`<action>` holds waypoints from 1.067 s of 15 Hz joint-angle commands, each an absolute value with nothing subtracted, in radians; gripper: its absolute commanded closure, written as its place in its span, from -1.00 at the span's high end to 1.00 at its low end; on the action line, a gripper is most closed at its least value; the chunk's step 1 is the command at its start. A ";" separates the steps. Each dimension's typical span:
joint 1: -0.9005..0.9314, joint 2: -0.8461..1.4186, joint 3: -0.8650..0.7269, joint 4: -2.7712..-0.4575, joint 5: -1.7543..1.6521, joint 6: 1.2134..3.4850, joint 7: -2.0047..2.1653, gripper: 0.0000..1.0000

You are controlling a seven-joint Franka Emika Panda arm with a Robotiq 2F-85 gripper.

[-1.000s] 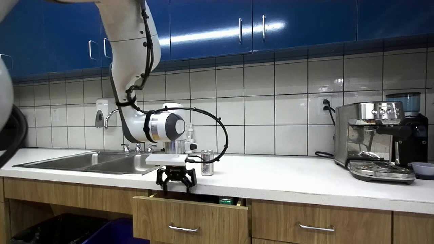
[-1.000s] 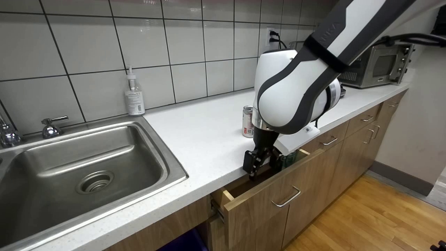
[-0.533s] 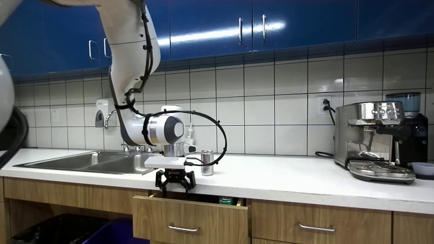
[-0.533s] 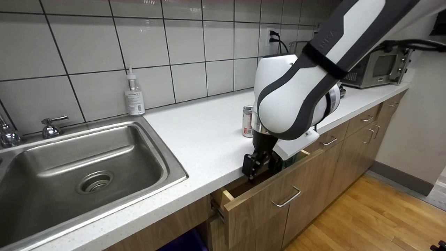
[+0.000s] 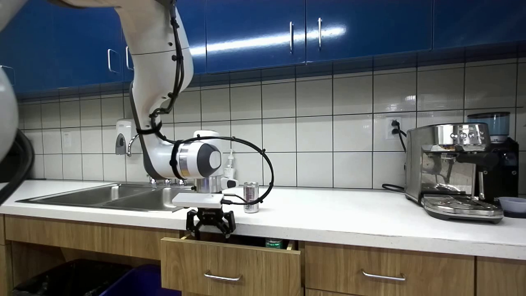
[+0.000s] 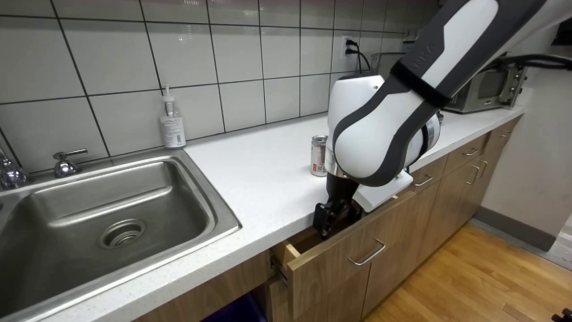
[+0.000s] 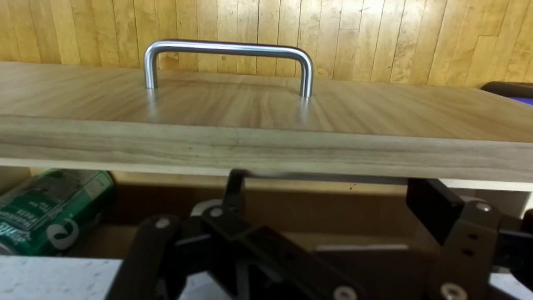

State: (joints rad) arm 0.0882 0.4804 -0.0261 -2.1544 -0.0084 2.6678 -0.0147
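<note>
Brown wood fronts the drawer (image 5: 263,269), which stands partly pulled out below the tabletop (image 6: 254,174). Over its gap, just behind the front panel, we see the jaws pointing down, spread wide, with nothing between them; whether their tips touch the drawer we cannot tell. Inside the drawer, toward the end farther from the sink (image 6: 224,214), we spot a green can (image 7: 54,208), apart from the jaws; we cannot say whether it stands or lies. Behind and above the drawer, upright on the tabletop, we find a silver can (image 6: 318,155). On the drawer's outer face sits a metal handle (image 7: 229,47), with nothing gripping it. As we judge progress, the pulling-out is only partly done and the green can is within the drawer; no grip is made, and the drawer is not yet shut.
</note>
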 commanded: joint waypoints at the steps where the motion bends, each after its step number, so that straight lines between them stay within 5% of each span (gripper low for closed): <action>1: 0.078 0.451 -0.010 -2.185 -0.010 2.652 0.018 1.00; 16: 0.077 0.406 -0.001 -2.254 0.013 2.644 0.053 1.00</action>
State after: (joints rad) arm 0.0881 0.4567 -0.0242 -2.1931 0.0004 2.6661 0.0313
